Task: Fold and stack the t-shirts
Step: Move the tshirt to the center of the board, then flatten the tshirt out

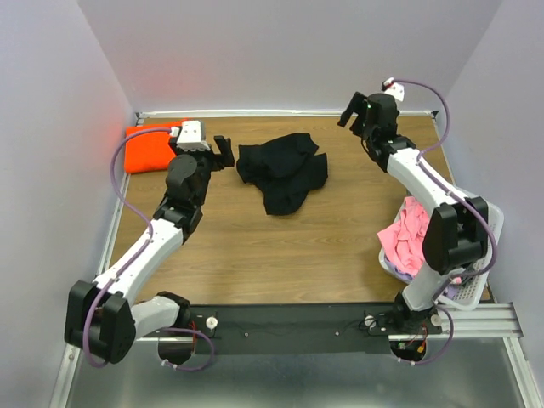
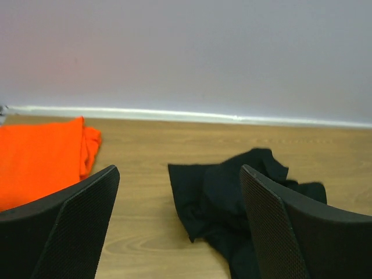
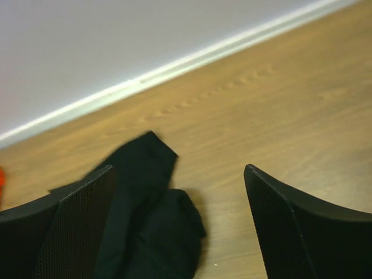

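At the table's [image 1: 280,255] near right edge, the white lattice basket [image 1: 473,291] holds a crumpled pink t-shirt [image 1: 408,231], partly hidden behind the right arm's elbow. Farther in, the black t-shirt [image 1: 283,170] lies bunched mid-table, with the left gripper [image 1: 224,151] just beside its left edge, fingers spread and empty. At the back, the folded orange t-shirt [image 1: 153,146] fills the left corner, and the right gripper [image 1: 350,115] hangs on the right, fingers spread, holding nothing.

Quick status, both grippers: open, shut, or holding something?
Left gripper: open, holding nothing.
Right gripper: open, holding nothing.
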{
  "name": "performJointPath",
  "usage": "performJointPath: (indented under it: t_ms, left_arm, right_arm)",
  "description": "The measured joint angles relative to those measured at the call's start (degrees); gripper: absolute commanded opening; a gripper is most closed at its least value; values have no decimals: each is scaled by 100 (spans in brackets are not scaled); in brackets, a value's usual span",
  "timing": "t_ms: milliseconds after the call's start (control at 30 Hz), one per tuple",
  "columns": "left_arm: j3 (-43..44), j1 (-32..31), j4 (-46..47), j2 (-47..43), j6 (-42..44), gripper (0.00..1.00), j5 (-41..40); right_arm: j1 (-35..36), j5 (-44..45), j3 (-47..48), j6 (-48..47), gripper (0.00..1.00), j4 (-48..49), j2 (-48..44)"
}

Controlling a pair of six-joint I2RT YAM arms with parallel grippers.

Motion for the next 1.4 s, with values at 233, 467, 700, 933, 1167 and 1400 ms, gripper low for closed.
performJointPath:
  t_ms: [233, 467, 700, 933, 1167, 1400]
  left_arm:
    - [-116, -264, 4, 890, -282, 89, 216]
    - [-227, -286, -7, 1134, -398, 89, 256]
    - [-227, -280, -4, 1102, -417, 90, 243]
    - [-227, -245, -4, 1104, -417, 89, 243]
    - [-236, -216, -4, 1104, -411, 89, 236]
    - [-289, -205, -42, 1032, -369, 89, 70]
  right_arm:
    - [236, -638, -103, -413, 93, -136, 437]
    - [1241, -1753, -2, -994, 86, -83, 951]
    - [1897, -2109, -81, -1233, 87, -81, 1228]
    - [1910, -2393, 356, -1279, 86, -37, 1899]
    - [1906, -2697, 1021, -1228, 2, -186, 2750]
    - [1908, -2485, 1246, -1279, 2, -417, 2337]
